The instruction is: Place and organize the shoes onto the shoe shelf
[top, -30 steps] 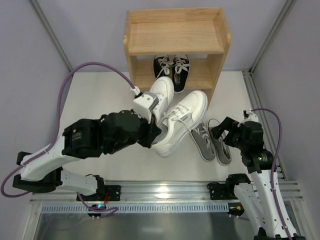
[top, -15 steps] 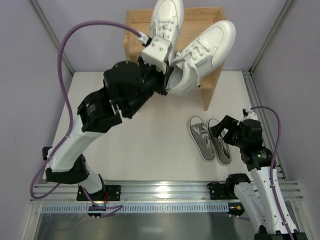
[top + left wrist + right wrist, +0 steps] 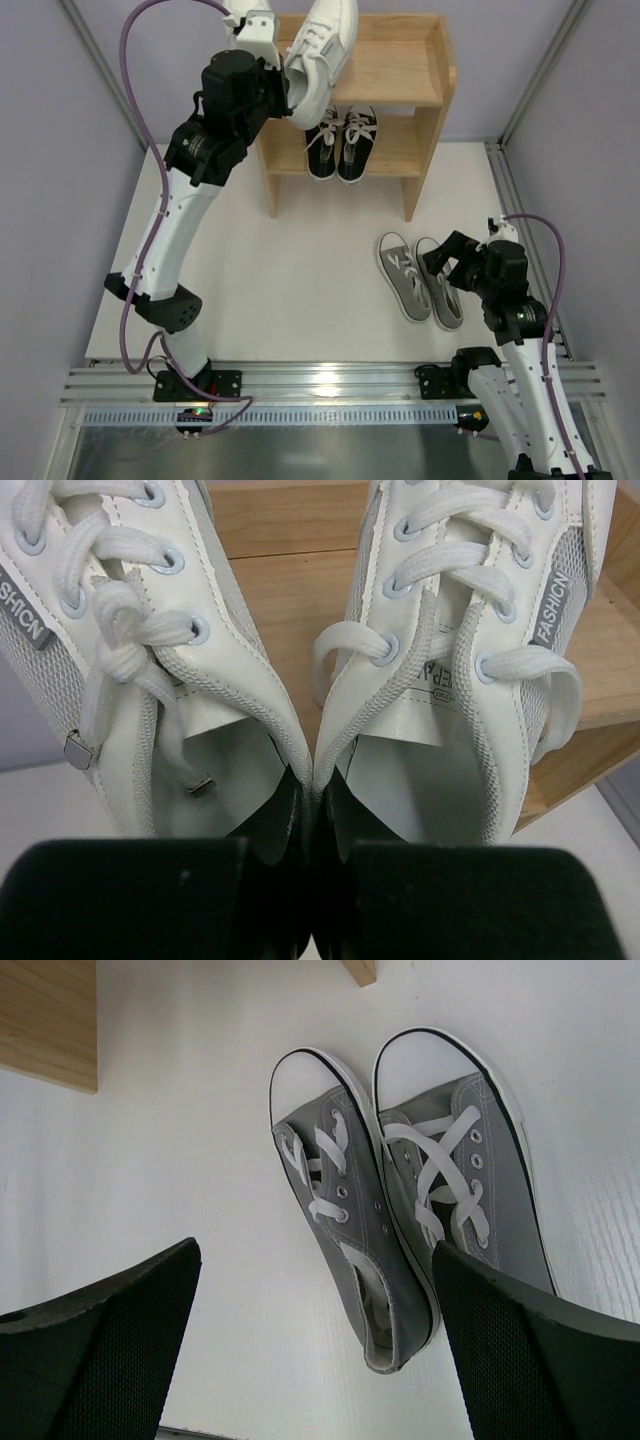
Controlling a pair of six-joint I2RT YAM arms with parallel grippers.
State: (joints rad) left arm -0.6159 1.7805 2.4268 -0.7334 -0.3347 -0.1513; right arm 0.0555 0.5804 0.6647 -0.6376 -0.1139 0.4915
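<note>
My left gripper (image 3: 287, 88) is shut on the white sneakers (image 3: 440, 670), pinching both inner collars together (image 3: 312, 780). It holds them high over the left part of the wooden shoe shelf's (image 3: 400, 75) top tier, toes pointing away; in the top view the white pair (image 3: 322, 45) partly leaves the frame. The black sneakers (image 3: 341, 143) stand side by side on the lower tier. The grey sneakers (image 3: 420, 280) lie side by side on the table at the right, also in the right wrist view (image 3: 400, 1190). My right gripper (image 3: 447, 262) is open and empty well above them.
The shelf's top board (image 3: 290, 590) shows under the white shoes. The shelf's side panel foot (image 3: 50, 1020) stands left of the grey pair. Grey walls and metal posts (image 3: 100, 60) bound the white table (image 3: 300, 270). A rail (image 3: 330, 380) runs along the near edge.
My left arm has lifted the white pair from in front of the shelf up and back over the top tier's left side. The right arm and the grey shoes have not moved.
</note>
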